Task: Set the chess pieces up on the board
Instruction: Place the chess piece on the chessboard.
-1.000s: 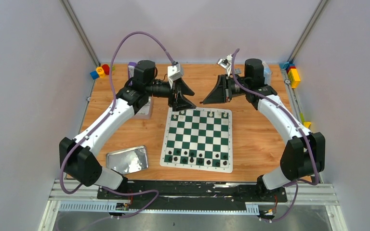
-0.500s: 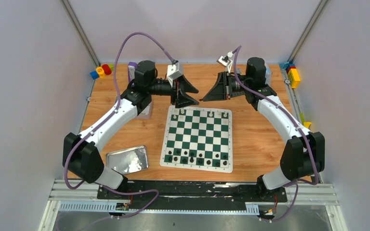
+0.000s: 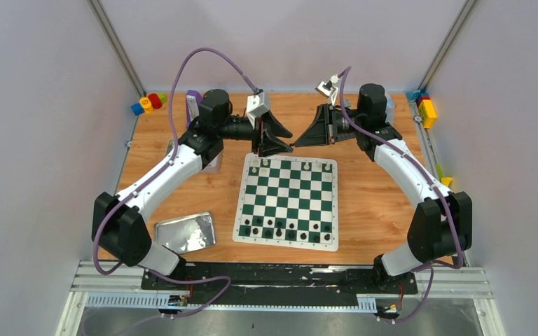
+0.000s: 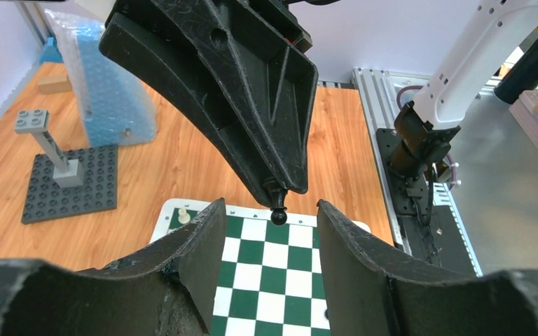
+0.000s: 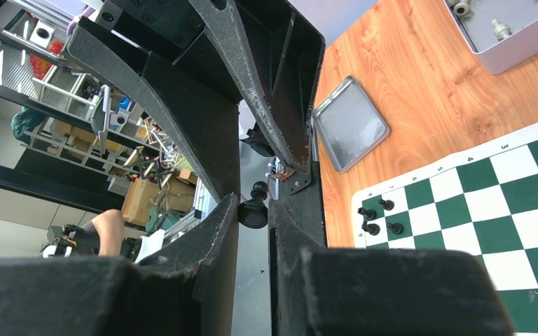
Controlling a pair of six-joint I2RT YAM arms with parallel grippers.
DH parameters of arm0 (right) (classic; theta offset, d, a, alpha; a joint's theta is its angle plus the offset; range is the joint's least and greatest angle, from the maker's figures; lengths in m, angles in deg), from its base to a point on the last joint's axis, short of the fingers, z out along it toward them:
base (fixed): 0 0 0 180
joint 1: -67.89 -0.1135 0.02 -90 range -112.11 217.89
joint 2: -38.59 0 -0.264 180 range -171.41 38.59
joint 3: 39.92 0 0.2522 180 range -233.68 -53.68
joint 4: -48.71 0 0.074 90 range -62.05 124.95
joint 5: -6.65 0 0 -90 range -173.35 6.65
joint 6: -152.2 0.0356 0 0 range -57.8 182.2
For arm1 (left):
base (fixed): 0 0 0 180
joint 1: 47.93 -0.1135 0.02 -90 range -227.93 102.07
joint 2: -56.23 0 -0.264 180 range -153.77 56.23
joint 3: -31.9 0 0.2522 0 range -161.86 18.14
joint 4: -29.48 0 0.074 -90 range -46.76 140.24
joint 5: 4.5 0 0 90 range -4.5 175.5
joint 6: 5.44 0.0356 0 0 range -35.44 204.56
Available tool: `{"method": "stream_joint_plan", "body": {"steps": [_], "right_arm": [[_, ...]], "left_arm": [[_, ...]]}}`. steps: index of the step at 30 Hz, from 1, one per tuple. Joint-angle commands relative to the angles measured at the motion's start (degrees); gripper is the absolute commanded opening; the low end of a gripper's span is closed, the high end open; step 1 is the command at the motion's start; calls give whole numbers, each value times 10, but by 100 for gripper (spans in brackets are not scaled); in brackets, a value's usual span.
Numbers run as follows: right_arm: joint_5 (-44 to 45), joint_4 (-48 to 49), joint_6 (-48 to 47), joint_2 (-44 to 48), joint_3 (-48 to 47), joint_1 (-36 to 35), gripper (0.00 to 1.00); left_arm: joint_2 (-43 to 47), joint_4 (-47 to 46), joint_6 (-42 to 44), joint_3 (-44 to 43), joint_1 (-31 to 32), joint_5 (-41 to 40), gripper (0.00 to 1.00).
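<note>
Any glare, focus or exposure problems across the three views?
Top external: even light, one glare patch on the tin lid; board crisp. Left wrist: black piece sharp, left fingers a dark mass with little detail. Right wrist: picture rolled sideways, right fingers dark across the bottom, board squares legible.

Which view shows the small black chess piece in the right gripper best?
Left wrist: the small black chess piece pokes out, sharp against a light background. Right wrist shows it dark on lighter grey; top external, barely a speck.
</note>
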Motion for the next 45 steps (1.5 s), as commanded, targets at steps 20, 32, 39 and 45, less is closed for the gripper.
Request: {"method": "stream_joint_plan", "body": {"steps": [20,32,39,45], "right_arm": [[8,32,5,16,6,2,0],[12,32,-4,14,11,8,0],[13,31,-6,15,13,8,0],[13,32,-7,11,16,9,0]], "left_arm": [[-8,22,20,-24,14,-16,40],[3,40,34,-28,14,-17,36],[0,39,35,-28,14,-16,28],[-7,34,26,-37,15,-15,26]]}}
